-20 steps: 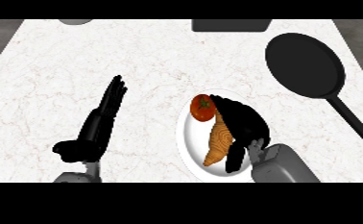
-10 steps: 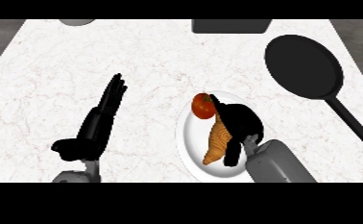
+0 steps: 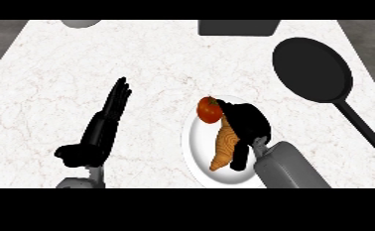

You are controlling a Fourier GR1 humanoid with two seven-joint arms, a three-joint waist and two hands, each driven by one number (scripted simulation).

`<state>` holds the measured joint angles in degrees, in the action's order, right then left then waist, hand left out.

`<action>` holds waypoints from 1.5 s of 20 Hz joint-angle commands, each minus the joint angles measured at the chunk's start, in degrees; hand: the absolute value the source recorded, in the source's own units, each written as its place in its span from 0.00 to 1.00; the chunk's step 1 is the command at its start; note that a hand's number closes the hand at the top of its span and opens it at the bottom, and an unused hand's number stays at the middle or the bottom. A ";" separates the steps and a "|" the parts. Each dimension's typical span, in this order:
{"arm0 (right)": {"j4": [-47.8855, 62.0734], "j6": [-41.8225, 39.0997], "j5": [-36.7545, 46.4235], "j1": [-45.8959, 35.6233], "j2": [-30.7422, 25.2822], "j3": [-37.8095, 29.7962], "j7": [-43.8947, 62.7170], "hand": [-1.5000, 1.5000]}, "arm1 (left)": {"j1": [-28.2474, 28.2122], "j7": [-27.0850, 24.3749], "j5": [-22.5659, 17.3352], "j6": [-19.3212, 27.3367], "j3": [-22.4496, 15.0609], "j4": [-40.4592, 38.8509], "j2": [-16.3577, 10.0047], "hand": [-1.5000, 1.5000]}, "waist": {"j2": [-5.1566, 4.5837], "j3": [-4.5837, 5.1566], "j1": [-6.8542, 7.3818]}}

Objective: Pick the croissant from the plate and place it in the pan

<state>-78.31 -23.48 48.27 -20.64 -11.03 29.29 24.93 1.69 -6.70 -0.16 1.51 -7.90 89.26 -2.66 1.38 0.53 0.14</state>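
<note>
1. Head view, stock: croissant (image 3: 223, 145) on the plate (image 3: 193, 143), at 5 o'clock; my right hand (image 3: 249, 121) is curled round its 3 o'clock side.
2. My left hand (image 3: 102, 124) rests at 8 o'clock, fingers straight.
3. Hazard: the tomato (image 3: 210, 109) just beside the croissant's top end could be knocked off the plate as I lift, and a one-sided hold might let the croissant tip out.
4. Long axis 12-to-6, lower tip toward 7; the pan (image 3: 311, 69) lies at 2 o'clock.

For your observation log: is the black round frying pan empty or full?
Empty: the black round frying pan is bare inside; the golden croissant lies on the white round plate, right hand curled round it.
</note>
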 commanded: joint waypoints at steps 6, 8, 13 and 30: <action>-4.82 4.55 7.19 -1.42 -1.38 -2.72 -1.26 1.00 | 0.52 2.15 -0.55 -0.19 0.81 1.68 0.44 0.50 | -1.32 -0.52 -0.07; -9.07 8.81 8.13 2.02 1.64 -2.39 1.99 1.00 | 0.58 2.50 0.51 0.72 0.53 1.10 0.69 0.50 | -1.25 -0.53 -0.30; -9.64 17.04 9.89 2.35 5.19 -6.12 4.19 1.00 | -1.04 -1.81 0.46 -1.03 0.68 -0.48 0.02 0.50 | -1.31 -0.52 -0.18; -19.68 28.69 4.65 -0.39 4.73 -25.88 4.64 1.00 | -1.37 0.34 1.78 0.19 -0.77 1.37 1.87 0.50 | -1.42 -0.55 -0.06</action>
<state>-99.59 3.01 57.00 -20.08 -5.35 9.95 31.80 0.05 -6.62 0.46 0.66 -7.30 90.54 -2.25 0.03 0.00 0.02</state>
